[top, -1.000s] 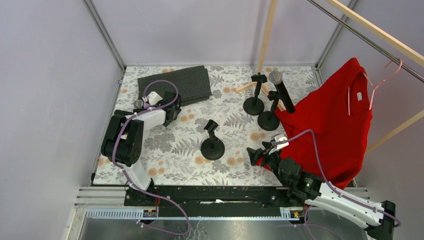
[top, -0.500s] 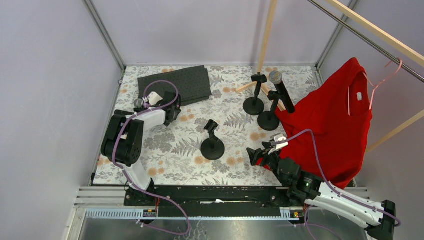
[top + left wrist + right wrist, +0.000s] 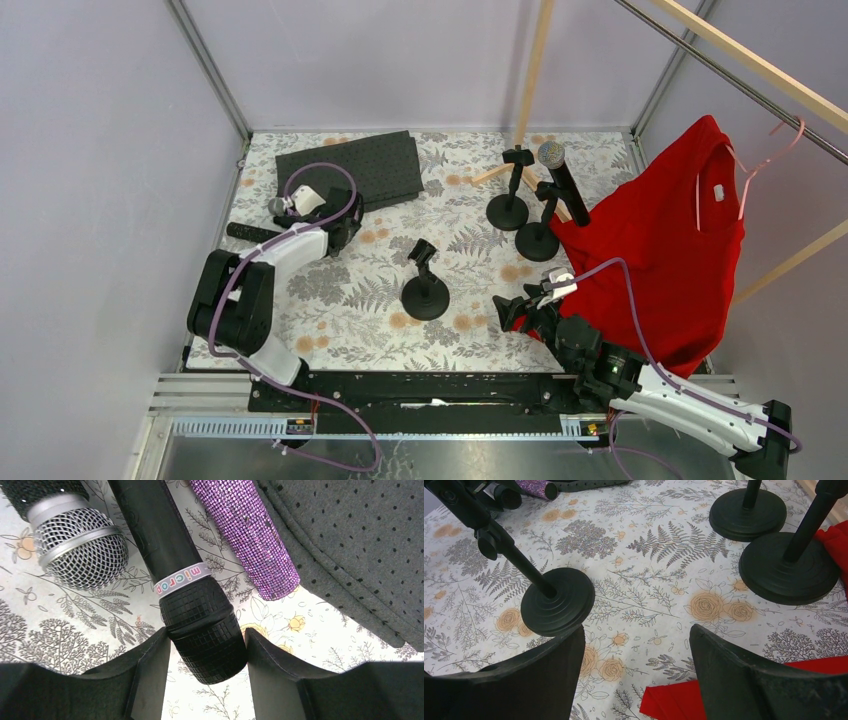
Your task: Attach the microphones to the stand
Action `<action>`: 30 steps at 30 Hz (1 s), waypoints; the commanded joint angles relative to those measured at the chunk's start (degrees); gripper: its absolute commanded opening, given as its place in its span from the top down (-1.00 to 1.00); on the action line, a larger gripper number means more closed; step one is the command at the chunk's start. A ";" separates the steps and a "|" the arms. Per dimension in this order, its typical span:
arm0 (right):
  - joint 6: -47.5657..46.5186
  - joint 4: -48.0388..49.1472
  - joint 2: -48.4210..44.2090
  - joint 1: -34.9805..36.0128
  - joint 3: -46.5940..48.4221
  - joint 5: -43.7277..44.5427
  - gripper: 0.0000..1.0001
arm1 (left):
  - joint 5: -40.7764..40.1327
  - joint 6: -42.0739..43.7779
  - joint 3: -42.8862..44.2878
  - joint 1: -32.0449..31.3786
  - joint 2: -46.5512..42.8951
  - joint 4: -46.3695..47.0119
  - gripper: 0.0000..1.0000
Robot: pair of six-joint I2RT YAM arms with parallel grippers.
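My left gripper (image 3: 340, 215) (image 3: 206, 632) is shut on the black mesh head of a black microphone (image 3: 170, 540) that lies on the table. Beside it lie a black microphone with a silver mesh head (image 3: 80, 550) and a purple glitter microphone (image 3: 245, 535). Another microphone (image 3: 560, 180) sits clipped in a back stand (image 3: 538, 240). Two more black stands are without microphones, one at the back (image 3: 508, 210) and one in the middle (image 3: 425, 295) (image 3: 556, 607). My right gripper (image 3: 512, 312) (image 3: 636, 630) is open and holds nothing, low over the table right of the middle stand.
A dark grey dotted cloth (image 3: 350, 170) (image 3: 350, 545) lies at the back left, touching the purple microphone. A red shirt (image 3: 670, 250) (image 3: 669, 700) hangs from a wooden rack (image 3: 535, 60) at the right, its hem under my right gripper. A black microphone body (image 3: 250, 232) shows left of the left arm.
The left arm's elbow has swung down and toward the near left, uncovering a black microphone body on the table. Its gripper has stayed at the microphones. The right arm has not moved.
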 commanded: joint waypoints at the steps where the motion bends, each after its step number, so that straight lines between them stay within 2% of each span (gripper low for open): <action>1: 0.82 1.15 0.11 0.27 0.89 0.72 -0.66 | -4.80 -0.17 2.92 -1.38 -3.12 -1.42 0.03; 11: 0.70 1.47 0.44 0.32 0.86 0.89 -0.69 | -12.46 0.01 4.82 -6.98 -10.36 -5.50 0.08; 30: -0.76 2.20 0.25 0.28 2.11 1.51 -0.70 | -7.37 2.86 4.71 -12.74 -25.66 -9.52 0.17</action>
